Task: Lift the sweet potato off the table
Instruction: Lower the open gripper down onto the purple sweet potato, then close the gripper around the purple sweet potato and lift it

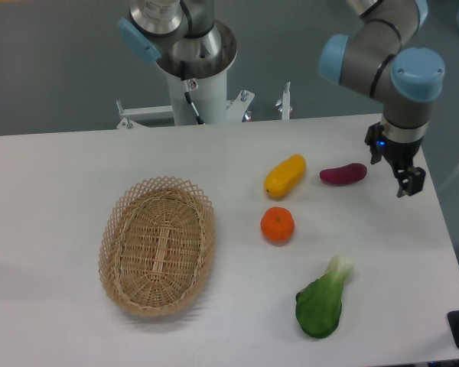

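The sweet potato (343,174) is a small magenta-purple tuber lying on the white table (53,199) at the right, next to a yellow-orange oblong fruit (284,175). My gripper (402,180) hangs to the right of the sweet potato, apart from it and above the table. It holds nothing. Its dark fingers (410,180) point down, and from this angle I cannot tell how wide they stand.
A round orange (278,225) lies below the yellow fruit. A green bok choy (321,302) lies at the front right. A wicker basket (157,245) sits left of centre. The arm's base (193,69) stands behind the table. The table's right edge is near the gripper.
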